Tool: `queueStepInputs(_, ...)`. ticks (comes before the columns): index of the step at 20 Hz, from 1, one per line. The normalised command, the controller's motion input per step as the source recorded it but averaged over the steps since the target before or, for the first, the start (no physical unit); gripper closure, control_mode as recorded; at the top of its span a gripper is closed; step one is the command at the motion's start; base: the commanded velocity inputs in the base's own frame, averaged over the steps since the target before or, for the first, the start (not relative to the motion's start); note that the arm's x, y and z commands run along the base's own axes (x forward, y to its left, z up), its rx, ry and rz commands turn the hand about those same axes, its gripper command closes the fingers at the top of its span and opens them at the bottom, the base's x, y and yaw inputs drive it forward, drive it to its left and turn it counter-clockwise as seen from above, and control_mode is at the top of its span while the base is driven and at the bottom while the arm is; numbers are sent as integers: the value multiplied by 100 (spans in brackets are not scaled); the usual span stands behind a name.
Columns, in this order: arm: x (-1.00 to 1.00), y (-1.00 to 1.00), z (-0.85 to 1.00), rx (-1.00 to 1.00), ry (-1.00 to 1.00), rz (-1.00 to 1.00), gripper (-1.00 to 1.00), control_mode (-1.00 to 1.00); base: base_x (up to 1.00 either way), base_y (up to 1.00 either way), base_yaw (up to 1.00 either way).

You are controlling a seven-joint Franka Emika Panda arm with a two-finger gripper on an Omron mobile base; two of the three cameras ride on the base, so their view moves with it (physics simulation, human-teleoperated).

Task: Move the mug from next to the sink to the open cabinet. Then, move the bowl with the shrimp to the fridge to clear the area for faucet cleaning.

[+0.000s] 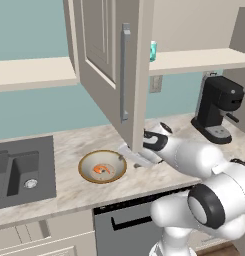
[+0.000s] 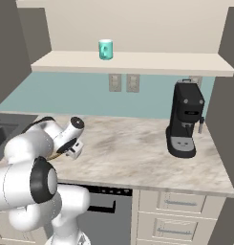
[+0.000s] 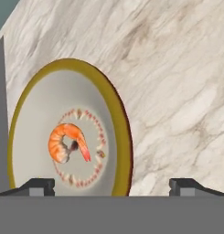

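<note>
One mug point(image 2: 105, 49) shelved, one shrimp point(image 3: 67, 142) in one bowl point(image 1: 102, 166) — gripper point(image 3: 111, 185) apparently wide open, empty.

Teal mug point(image 2: 105, 49) stands upright on the open cabinet point(image 1: 106, 55) shelf, near its left end. Tan-rimmed bowl point(image 1: 102, 166) sits on the counter just right of the sink point(image 1: 21, 171), near the front edge, curled orange shrimp point(image 3: 67, 142) at its centre.

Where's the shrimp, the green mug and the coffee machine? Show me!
shrimp point(image 3: 66, 142): hand view, on its curled orange body in the bowl.
mug point(image 2: 105, 49): right base view, on its teal side, up on the shelf.
coffee machine point(image 2: 186, 107): right base view, on its black front.
</note>
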Motion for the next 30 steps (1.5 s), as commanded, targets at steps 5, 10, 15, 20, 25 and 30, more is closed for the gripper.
queueStepInputs(5, 2, 5, -32, 0, 0, 0, -100, -100, 0, 0, 0)
queueStepInputs(10, 7, 5, -18, 0, 0, 0, -100, -100, 0, 0, 0)
queueStepInputs(15, 25, 13, -8, 0, 0, 0, -100, -100, 0, 0, 0)
queueStepInputs(20, 33, 37, -11, 0, 0, 0, 100, -100, 0, 0, 0)
queueStepInputs(25, 15, 25, -10, -3, 0, 0, 100, -100, 0, 0, 0)
queueStepInputs(30, -1, 0, 0, 0, -1, 0, 100, -100, 0, 0, 0)
